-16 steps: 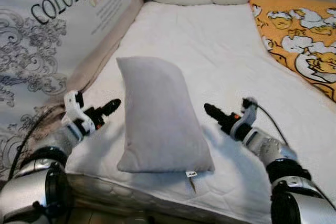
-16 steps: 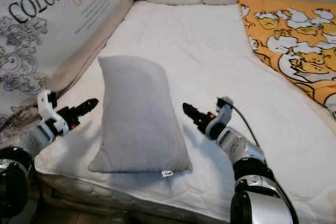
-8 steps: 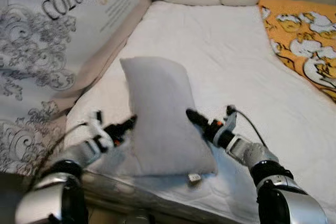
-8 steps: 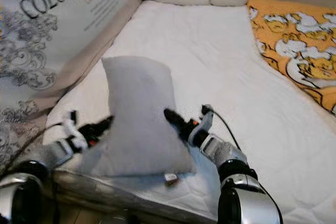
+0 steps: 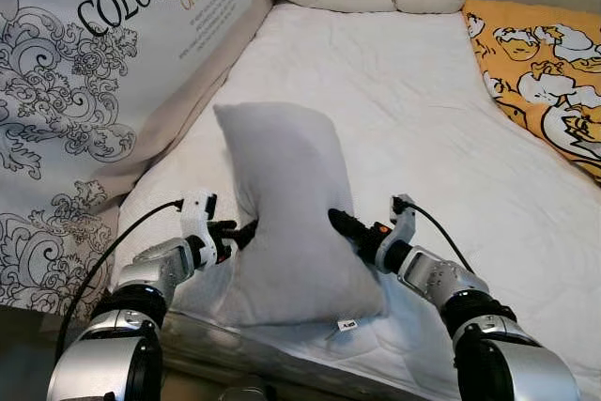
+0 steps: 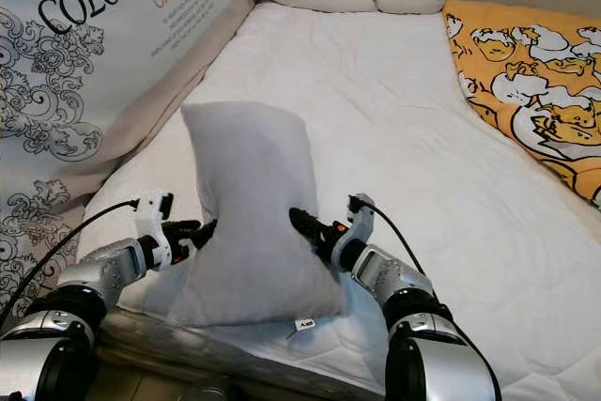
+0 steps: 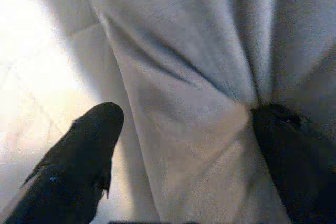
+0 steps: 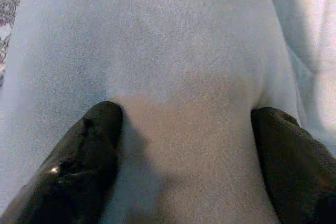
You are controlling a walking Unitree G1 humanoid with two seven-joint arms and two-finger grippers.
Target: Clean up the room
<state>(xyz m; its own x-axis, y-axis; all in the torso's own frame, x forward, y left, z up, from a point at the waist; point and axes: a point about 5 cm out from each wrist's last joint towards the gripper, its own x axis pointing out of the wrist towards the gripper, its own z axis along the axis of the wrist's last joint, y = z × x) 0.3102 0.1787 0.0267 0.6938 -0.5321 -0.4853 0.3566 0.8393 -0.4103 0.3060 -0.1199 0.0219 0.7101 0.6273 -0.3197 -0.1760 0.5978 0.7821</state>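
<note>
You're pinching the pillow between left gripper and right gripper, both spread wide; lift it next.

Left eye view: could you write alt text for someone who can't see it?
A robot's left gripper and right gripper press into opposite sides of a grey pillow on a white mattress. A printed cushion is at left, an orange cartoon blanket at right.

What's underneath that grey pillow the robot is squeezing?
The grey pillow stands on a white mattress, near its front edge, pinched between the left gripper and right gripper. The patch of mattress directly beneath it is covered, so anything there can't be seen.
</note>
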